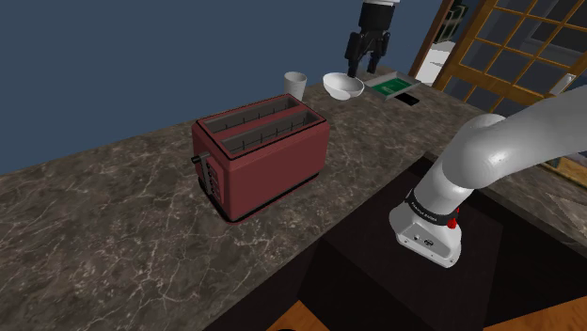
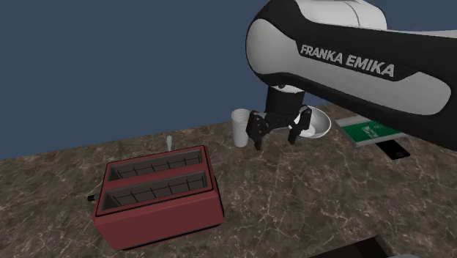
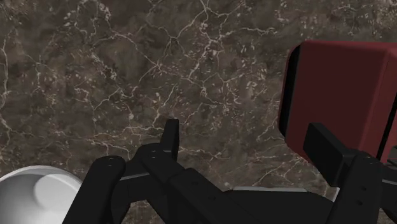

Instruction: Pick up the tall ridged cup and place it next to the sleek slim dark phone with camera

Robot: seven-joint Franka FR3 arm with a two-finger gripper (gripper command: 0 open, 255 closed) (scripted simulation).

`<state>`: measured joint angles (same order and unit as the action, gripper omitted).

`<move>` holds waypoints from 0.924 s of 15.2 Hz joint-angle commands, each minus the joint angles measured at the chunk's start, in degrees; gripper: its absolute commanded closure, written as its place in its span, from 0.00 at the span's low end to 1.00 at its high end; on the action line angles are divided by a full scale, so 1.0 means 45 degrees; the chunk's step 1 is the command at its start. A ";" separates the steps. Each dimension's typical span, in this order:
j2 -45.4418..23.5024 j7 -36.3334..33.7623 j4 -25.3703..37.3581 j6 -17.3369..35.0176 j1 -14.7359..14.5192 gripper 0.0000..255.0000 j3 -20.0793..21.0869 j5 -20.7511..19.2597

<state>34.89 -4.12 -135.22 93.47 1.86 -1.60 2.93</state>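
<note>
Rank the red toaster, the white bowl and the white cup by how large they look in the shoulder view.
1. red toaster, by far the largest, though it also stands nearest the camera.
2. white bowl.
3. white cup, narrower than the bowl; both stand about equally far off, so nearness does not blur that.
</note>
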 commanded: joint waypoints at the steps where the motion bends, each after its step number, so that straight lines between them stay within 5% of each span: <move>1: -0.0947 0.0178 0.0392 0.0653 0.0057 0.00 -0.0161 -0.0030; 14: -0.6975 0.1230 0.4032 0.3515 0.0287 0.00 -0.0928 0.0501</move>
<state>6.01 1.19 -119.07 108.60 3.15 -5.66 4.79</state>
